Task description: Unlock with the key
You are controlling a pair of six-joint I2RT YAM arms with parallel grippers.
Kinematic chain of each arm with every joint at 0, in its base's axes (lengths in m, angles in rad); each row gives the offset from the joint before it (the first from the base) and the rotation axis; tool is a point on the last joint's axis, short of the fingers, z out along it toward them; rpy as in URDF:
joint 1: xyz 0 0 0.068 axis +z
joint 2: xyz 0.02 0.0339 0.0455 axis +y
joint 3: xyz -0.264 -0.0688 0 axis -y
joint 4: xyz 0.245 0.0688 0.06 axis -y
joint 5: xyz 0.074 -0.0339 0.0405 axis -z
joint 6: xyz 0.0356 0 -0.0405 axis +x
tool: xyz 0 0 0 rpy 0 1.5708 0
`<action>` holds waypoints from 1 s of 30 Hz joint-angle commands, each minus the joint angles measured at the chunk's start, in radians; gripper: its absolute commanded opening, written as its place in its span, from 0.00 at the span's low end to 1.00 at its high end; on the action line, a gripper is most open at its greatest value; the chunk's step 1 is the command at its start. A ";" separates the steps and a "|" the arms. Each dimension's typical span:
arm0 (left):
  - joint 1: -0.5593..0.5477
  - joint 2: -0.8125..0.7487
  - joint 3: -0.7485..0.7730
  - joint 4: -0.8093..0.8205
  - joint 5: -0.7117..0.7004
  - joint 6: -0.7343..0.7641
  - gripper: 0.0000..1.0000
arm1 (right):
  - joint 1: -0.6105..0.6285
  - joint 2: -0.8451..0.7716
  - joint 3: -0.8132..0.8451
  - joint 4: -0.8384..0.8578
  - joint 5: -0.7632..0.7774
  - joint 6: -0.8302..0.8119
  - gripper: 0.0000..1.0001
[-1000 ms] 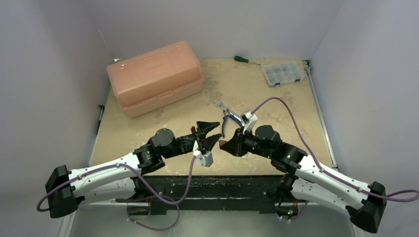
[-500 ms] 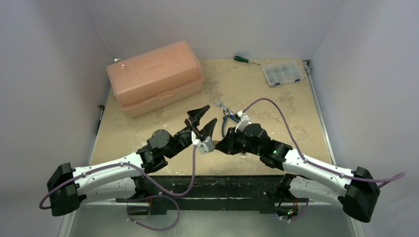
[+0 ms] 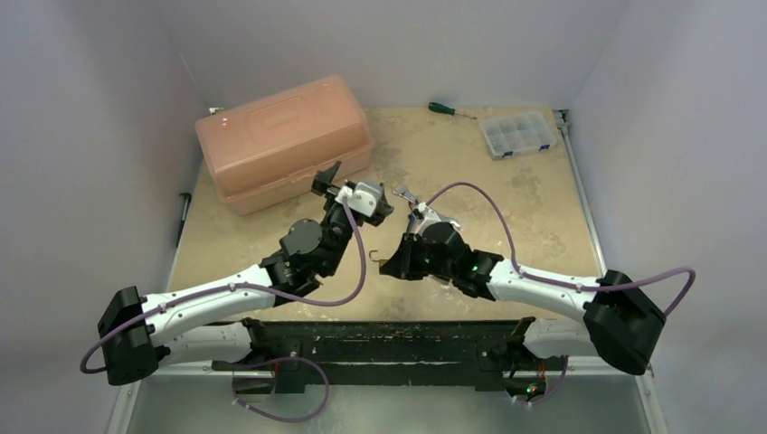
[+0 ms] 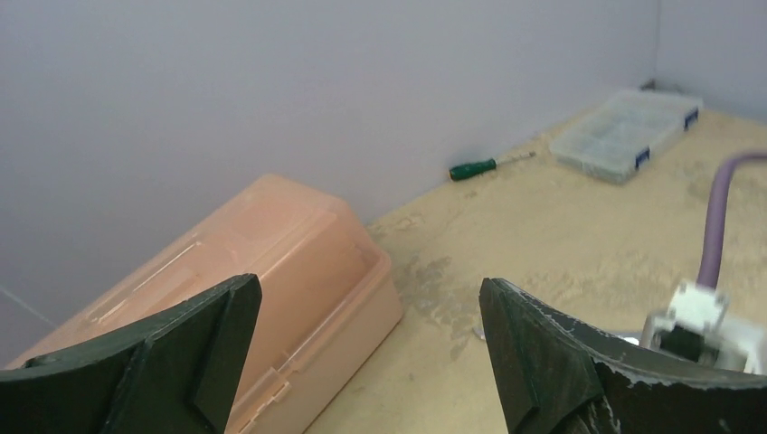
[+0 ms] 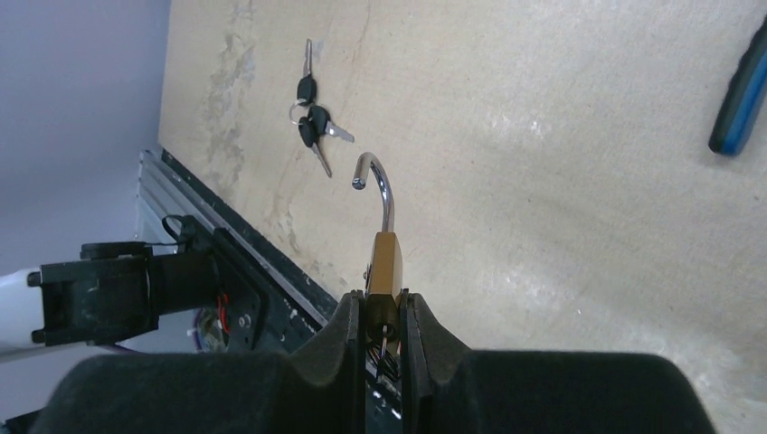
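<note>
My right gripper [image 5: 384, 303] is shut on the brass body of a padlock [image 5: 387, 262]. The padlock's steel shackle [image 5: 375, 176] stands swung open and points away from me, just above the table. A bunch of black-headed keys [image 5: 310, 117] lies flat on the table beyond the shackle, touching nothing. In the top view my right gripper [image 3: 393, 262] sits low at the table's middle, with the shackle [image 3: 372, 257] poking out to the left. My left gripper [image 3: 353, 188] is raised and open near the pink box. In the left wrist view its fingers [image 4: 371, 289] have nothing between them.
A pink plastic toolbox [image 3: 282, 140] stands at the back left. Blue-handled pliers [image 3: 411, 206] lie just behind my right wrist. A green screwdriver [image 3: 443, 108] and a clear parts organizer [image 3: 517, 133] are at the back right. The black rail [image 5: 235, 262] marks the table's near edge.
My left gripper has opened wide and swung up and back from the right gripper toward the pink box. My right gripper has shifted left, still holding the padlock.
</note>
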 commanded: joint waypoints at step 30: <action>0.087 0.034 0.248 -0.337 -0.080 -0.376 0.96 | -0.139 0.671 0.404 0.441 -0.283 0.208 0.00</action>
